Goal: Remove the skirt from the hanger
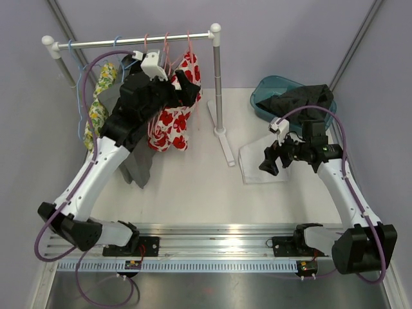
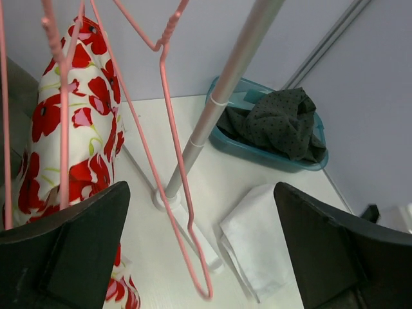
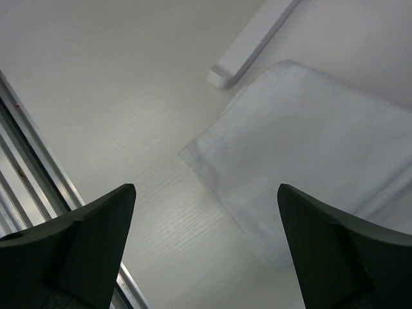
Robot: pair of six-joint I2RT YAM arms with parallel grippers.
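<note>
The left hand [image 2: 199, 193], lifted to the rail [image 1: 135, 42] on an outstretched arm, has its fingers spread wide. A bare pink wire hanger [image 2: 168, 148] dangles between them, and the red-poppy skirt [image 2: 71, 129] hangs from the rail just beside its left finger, next to a yellow-flowered garment [image 1: 100, 96] and a grey garment [image 1: 138, 164]. The right hand [image 3: 206, 193], equally open, hovers low over a folded white cloth [image 3: 309, 141] on the desk [image 1: 193, 193], near the rack's foot [image 3: 251, 45], with a teal basket [image 1: 265, 106] of dark cloth behind.
</note>
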